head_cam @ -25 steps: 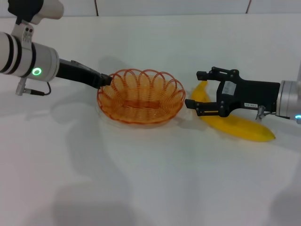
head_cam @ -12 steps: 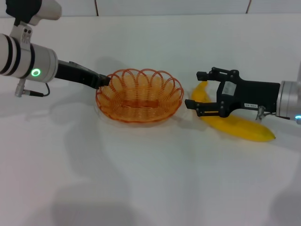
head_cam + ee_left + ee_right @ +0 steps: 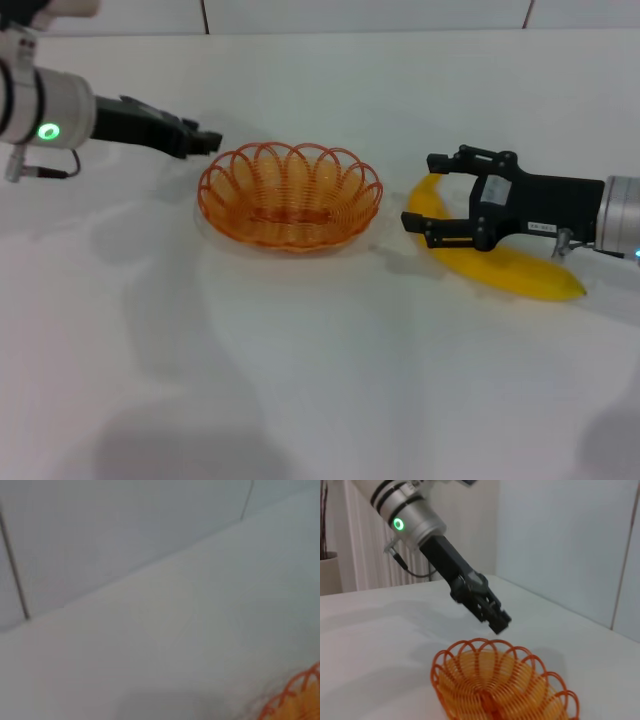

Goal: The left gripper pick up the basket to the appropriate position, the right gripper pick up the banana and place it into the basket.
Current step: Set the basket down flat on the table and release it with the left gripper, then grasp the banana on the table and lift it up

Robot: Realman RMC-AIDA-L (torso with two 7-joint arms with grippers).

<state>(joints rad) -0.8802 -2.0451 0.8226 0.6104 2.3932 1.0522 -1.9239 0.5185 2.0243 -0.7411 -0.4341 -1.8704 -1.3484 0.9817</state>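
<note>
Thin woven orange strands are all the basket [image 3: 290, 197] is made of, so it's probably light and a bit springy, and the looped rim gives plenty of spots to pinch. It sits flat on the white surface [image 3: 320, 380], roughly in the middle. The left gripper [image 3: 205, 142] hangs just beside the basket's rim on the robot's left, raised a little and not touching it; in the right wrist view that gripper [image 3: 495, 617] looks to have its jaws slightly apart with nothing in them, though it's hard to be totally sure.

Now the banana [image 3: 500, 262]. It looks like smooth, shiny plastic, so likely stiff, light and kind of slippery. It lies on the surface well to the right of the basket. The right gripper [image 3: 418, 192] is parked right over its near end, jaws spread wide, one on each side, not squeezing yet.

Best bet is grabbing across the thicker middle part, not the tapering tip, since a curved slick thing could easily twist or pop out when squeezed.
</note>
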